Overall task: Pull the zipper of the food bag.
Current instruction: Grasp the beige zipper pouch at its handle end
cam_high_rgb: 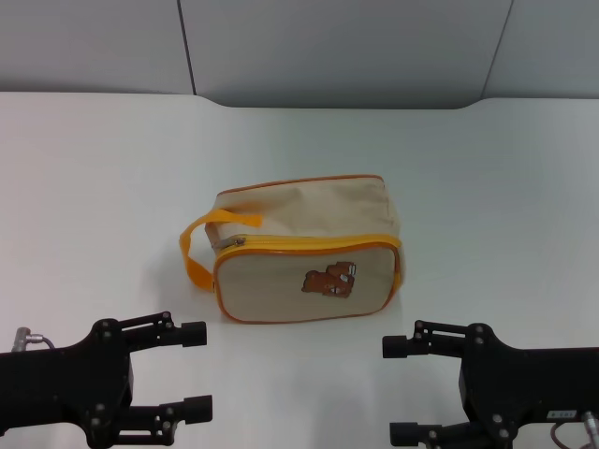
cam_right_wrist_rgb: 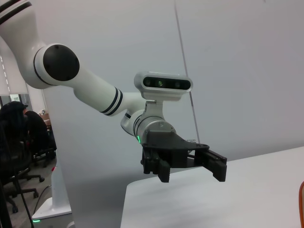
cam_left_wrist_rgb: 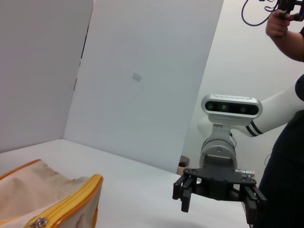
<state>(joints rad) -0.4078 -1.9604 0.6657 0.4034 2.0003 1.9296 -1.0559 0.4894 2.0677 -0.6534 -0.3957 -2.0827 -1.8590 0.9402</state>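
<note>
Nearest the camera, the black left gripper [cam_high_rgb: 192, 371] and the black right gripper [cam_high_rgb: 401, 390] hovered low over the white table [cam_high_rgb: 84, 187], one at each near corner of the head view, each with its two fingers spread wide and holding nothing; their tips pointed inward toward each other, and both stood clear of the bag. Just beyond and between them sat the boxy beige fabric food bag with orange piping [cam_high_rgb: 304, 248], its long axis running left to right and its bear-printed face turned toward the robot. The orange-yellow zipper track [cam_high_rgb: 314, 244] followed the top edge of that face, closed, with the small silver pull tab [cam_high_rgb: 230, 243] at the left end, beside the orange strap handle [cam_high_rgb: 201, 248]. Farther back stood grey wall panels [cam_high_rgb: 337, 47].
</note>
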